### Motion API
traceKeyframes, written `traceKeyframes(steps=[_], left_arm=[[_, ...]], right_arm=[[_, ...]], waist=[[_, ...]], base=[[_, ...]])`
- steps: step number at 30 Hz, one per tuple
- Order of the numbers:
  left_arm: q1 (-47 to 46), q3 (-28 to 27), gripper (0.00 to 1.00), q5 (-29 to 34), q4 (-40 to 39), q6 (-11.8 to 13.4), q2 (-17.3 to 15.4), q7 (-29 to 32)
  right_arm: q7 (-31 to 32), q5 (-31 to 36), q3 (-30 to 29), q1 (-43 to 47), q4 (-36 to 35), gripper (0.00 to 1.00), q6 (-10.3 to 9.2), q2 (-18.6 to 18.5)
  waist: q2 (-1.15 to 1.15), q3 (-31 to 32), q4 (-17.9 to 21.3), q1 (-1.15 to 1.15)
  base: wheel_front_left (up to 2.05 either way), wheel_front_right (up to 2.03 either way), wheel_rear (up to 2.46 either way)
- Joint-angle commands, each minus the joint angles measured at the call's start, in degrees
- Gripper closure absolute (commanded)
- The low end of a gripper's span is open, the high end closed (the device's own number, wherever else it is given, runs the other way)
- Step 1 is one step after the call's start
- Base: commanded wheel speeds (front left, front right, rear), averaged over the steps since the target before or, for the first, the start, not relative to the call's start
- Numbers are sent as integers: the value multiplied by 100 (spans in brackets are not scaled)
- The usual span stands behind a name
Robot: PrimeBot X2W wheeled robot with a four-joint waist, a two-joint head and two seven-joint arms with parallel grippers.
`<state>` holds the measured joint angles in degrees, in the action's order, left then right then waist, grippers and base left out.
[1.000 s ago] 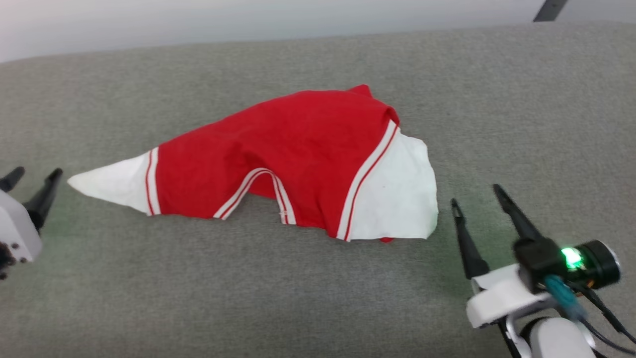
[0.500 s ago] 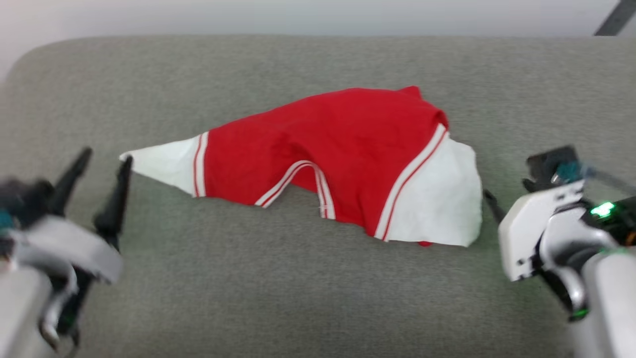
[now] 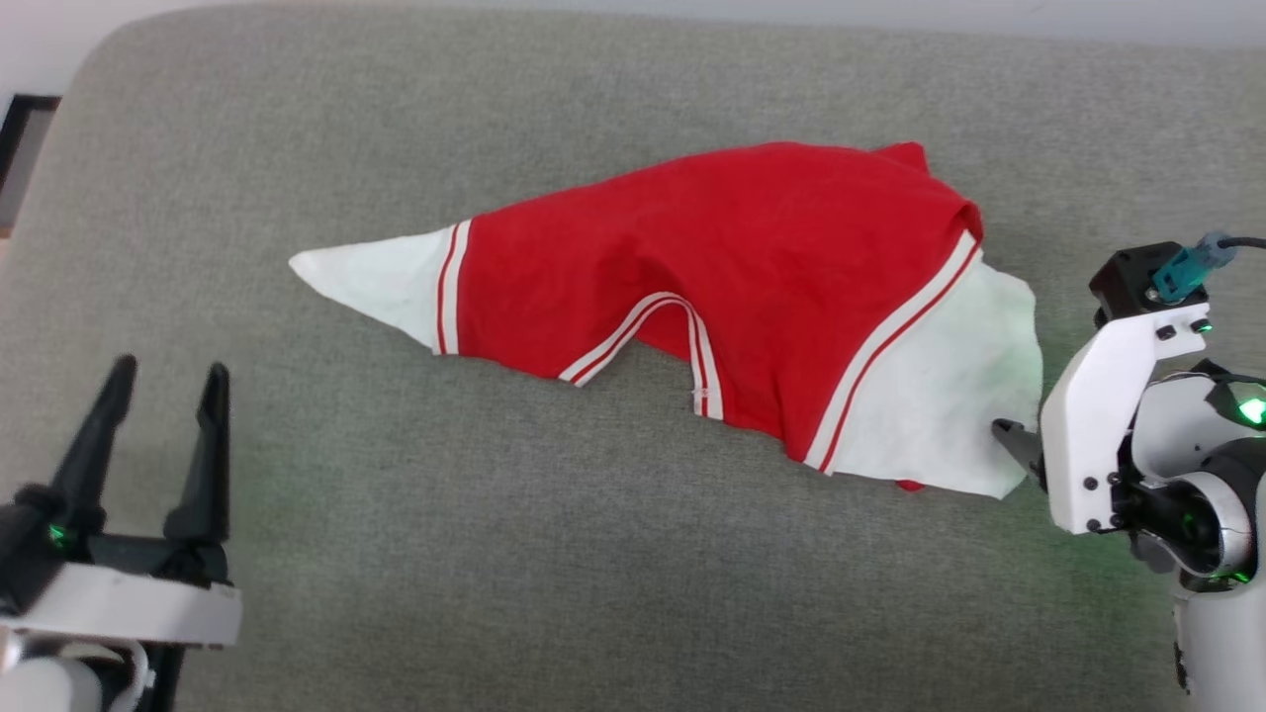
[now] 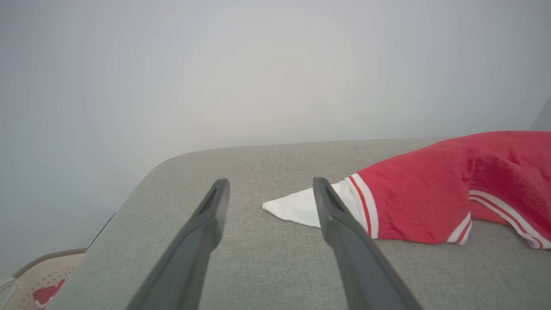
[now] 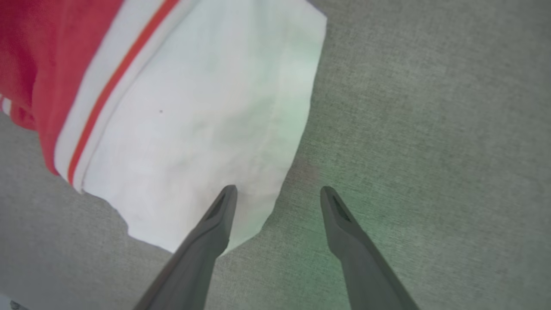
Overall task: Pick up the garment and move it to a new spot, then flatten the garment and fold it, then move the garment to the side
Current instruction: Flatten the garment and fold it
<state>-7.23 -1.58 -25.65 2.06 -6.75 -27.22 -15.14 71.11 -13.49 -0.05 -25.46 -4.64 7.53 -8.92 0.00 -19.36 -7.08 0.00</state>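
The red, white-sleeved garment (image 3: 752,267) lies rumpled mid-surface on a grey padded top (image 3: 554,574), with bare fabric all around it. The right gripper (image 5: 279,189), jaws spread, straddles the edge of the right sleeve's near corner. The left gripper (image 3: 170,368), spread and empty, hovers near the left sleeve tip, by the top's rounded left edge.
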Motion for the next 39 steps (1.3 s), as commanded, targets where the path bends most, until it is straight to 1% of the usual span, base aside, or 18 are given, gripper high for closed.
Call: traceKeyframes(steps=[1,4,5,6,7,8,9,10,16,22,26,27,30,31,33,36,39], left_arm=[[86,-69,0,79,-21,-38,97,4],[133,-174,0,152,-15,-69,253,4],[149,-159,0,155,-32,-70,268,4],[154,-136,0,136,-52,-72,271,4],[152,-125,0,102,-61,-73,266,4],[148,-124,0,76,-71,-74,253,4],[145,-127,0,48,-82,-74,241,3],[152,-136,0,31,-91,-75,233,3],[192,-187,0,-38,-124,-76,191,3],[239,-230,0,-101,-176,-72,155,3],[275,-275,0,-141,-253,-72,135,3],[275,-275,0,-141,-253,-72,135,3],[296,-290,0,-170,-299,-72,108,3],[303,-287,0,-183,-312,-72,102,3],[307,-270,0,-212,-326,-72,82,3],[282,-227,0,-239,-336,-72,58,3],[241,-188,0,-262,-329,-72,29,3]], right_arm=[[3,81,-63,-64,-1,0,-8,45],[-52,196,-129,-73,-4,0,-8,129],[-75,224,-147,-72,8,4,-8,150],[-111,230,-130,-70,18,11,-8,147],[-146,229,-130,-63,35,45,-8,147],[-150,209,-151,-51,69,75,-8,171],[-164,192,-146,-43,83,97,-8,188],[-197,180,-136,-54,90,100,-8,200],[-362,184,-193,-92,80,100,-8,222],[-623,256,-429,-64,-193,100,-8,92],[-726,369,-913,94,-596,100,-9,-39],[-726,369,-913,94,-596,100,-9,-39],[-868,458,-1243,167,-818,100,-9,-102],[-920,465,-1370,197,-851,100,-9,-71],[-1049,533,-1538,262,-922,100,-8,-123],[-1261,628,-1841,253,-988,100,-9,-70],[-1451,775,-2152,315,-1005,100,-9,-164]], waist=[[0,-68,-55,0],[0,-107,-77,0],[0,-122,-78,0],[0,-136,-80,0],[0,-151,-79,0],[0,-164,-76,0],[0,-173,-71,0],[0,-183,-62,0],[0,-225,19,0],[0,-262,173,0],[0,-306,287,0],[0,-306,287,0],[0,-346,321,0],[0,-359,326,0],[0,-393,324,0],[0,-449,295,0],[0,-505,246,0]], base=[[0,0,0],[0,0,0],[0,0,0],[0,0,0],[0,0,0],[0,0,0],[0,0,0],[0,0,0],[0,0,0],[0,0,0],[0,0,0],[0,0,0],[0,0,0],[0,0,0],[0,0,0],[0,0,0],[0,0,0]])
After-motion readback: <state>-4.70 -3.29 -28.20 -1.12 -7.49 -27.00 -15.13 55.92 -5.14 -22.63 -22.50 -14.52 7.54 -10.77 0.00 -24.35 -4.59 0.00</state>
